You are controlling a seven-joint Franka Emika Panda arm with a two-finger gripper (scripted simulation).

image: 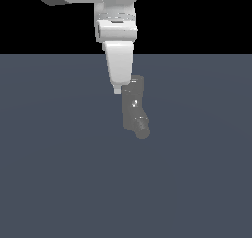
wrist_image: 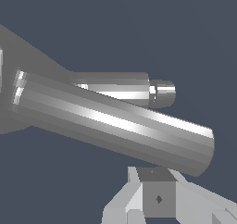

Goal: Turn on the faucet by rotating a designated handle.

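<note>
Faucet [image: 134, 106] stands mid-floor [image: 59, 173]: chunky matte grey column, knobbly rounded lower end, small white glints. White gripper [image: 117, 88] hangs just beside its top; fingers' spread unclear. Wrist view: long grey rod, handle [wrist_image: 115, 123], lies close ahead.

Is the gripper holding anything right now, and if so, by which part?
Nothing appears held: the gripper sits beside the faucet, with no finger visibly closed on it or its handle.
</note>
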